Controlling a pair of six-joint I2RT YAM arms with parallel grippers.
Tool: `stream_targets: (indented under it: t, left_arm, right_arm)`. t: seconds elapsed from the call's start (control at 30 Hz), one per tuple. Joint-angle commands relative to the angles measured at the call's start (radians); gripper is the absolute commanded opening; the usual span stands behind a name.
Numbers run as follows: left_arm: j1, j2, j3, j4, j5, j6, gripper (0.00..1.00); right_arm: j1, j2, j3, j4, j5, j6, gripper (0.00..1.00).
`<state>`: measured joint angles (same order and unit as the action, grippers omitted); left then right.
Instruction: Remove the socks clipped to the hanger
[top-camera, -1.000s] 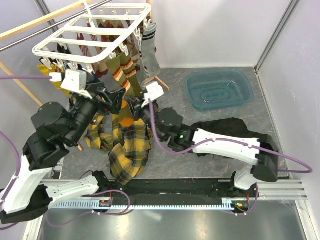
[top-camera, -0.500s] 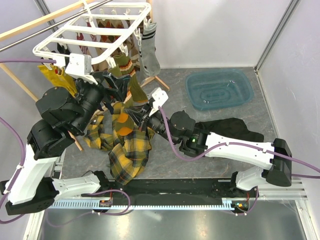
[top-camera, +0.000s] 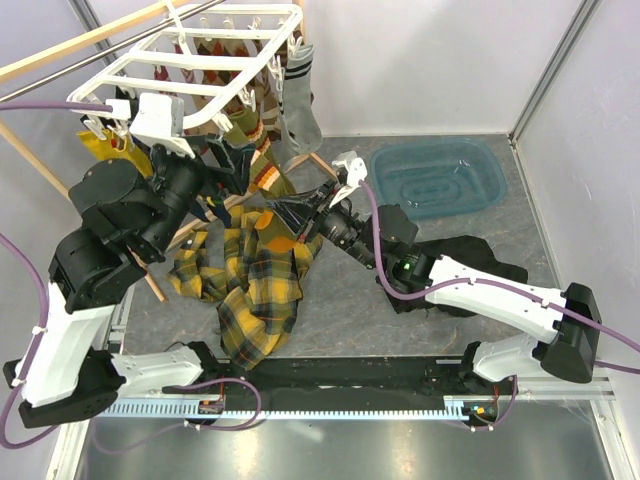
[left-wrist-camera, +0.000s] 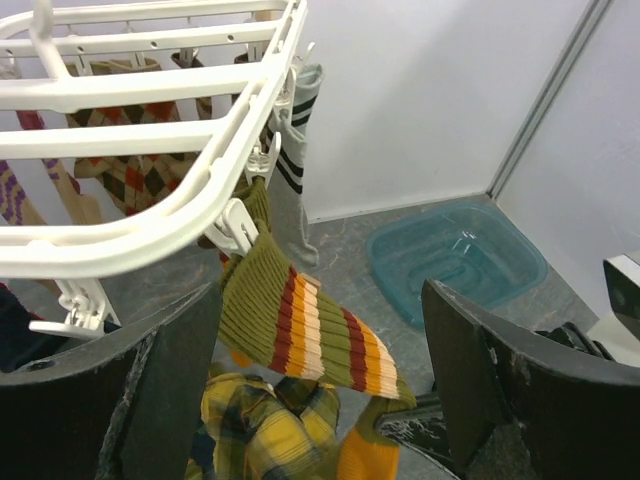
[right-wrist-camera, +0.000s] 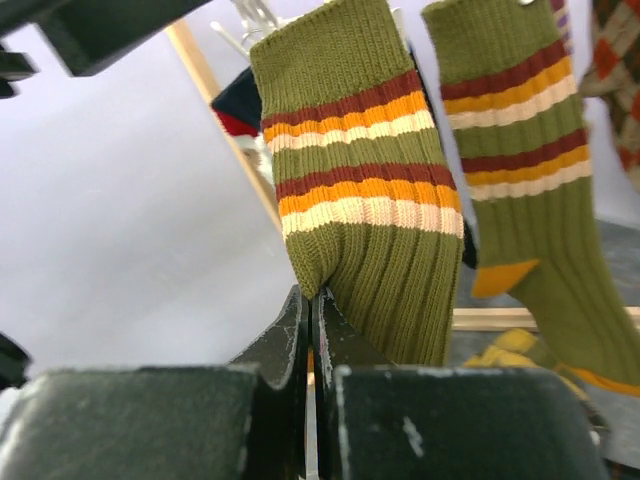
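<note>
The white grid hanger (top-camera: 190, 60) hangs at the back left with several socks clipped under it. My right gripper (top-camera: 300, 215) is shut on the lower end of an olive-orange striped sock (top-camera: 265, 180) and holds it pulled out sideways while its top stays in a clip. In the right wrist view the gripper (right-wrist-camera: 312, 300) pinches this sock (right-wrist-camera: 360, 200), and a second olive striped sock (right-wrist-camera: 530, 180) hangs beside it. My left gripper (left-wrist-camera: 320, 400) is open in front of the stretched sock (left-wrist-camera: 300, 325), just below the hanger's (left-wrist-camera: 150, 100) front rail. A grey striped sock (top-camera: 298, 100) hangs at the right corner.
A yellow plaid cloth (top-camera: 255, 280) lies on the floor under the hanger. A black garment (top-camera: 470, 255) lies under my right arm. A blue tub (top-camera: 438, 178) stands at the back right. The wooden rack (top-camera: 60, 50) carries the hanger. White walls close the back and the right.
My right gripper has moved a little to the right with the olive striped sock, stretching it out from its clip. My left arm has risen closer to the hanger's front rail.
</note>
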<state>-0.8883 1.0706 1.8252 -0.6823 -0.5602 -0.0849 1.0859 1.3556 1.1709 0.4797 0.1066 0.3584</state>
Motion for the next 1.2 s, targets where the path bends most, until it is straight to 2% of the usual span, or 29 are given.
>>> stream_targets:
  t: [0.0, 0.13, 0.3, 0.37, 0.5, 0.77, 1.17]
  left_arm:
    - [0.074, 0.046, 0.088, -0.101, 0.081, -0.047, 0.87]
    - [0.231, 0.038, 0.08, -0.115, 0.209, -0.118, 0.86]
    - [0.287, 0.031, 0.065, -0.114, 0.287, -0.138, 0.85]
    - [0.304, 0.023, 0.042, -0.091, 0.295, -0.133, 0.85]
    - [0.315, -0.006, -0.021, 0.009, 0.396, -0.13, 0.85]
    - [0.345, 0.009, -0.069, 0.055, 0.313, -0.139, 0.85]
    - [0.396, -0.003, -0.221, 0.273, 0.387, -0.128, 0.83]
  right_arm:
    - [-0.017, -0.015, -0.004, 0.076, -0.074, 0.103, 0.0]
    - [-0.04, -0.024, -0.031, 0.091, -0.076, 0.135, 0.0]
    - [-0.081, -0.021, -0.043, 0.071, -0.105, 0.178, 0.0]
    - [-0.095, -0.015, -0.04, 0.069, -0.146, 0.204, 0.0]
    - [-0.103, 0.007, -0.027, 0.071, -0.192, 0.229, 0.0]
    - [-0.115, 0.025, -0.027, 0.056, -0.209, 0.24, 0.0]
    - [-0.136, 0.017, -0.045, 0.059, -0.235, 0.252, 0.0]
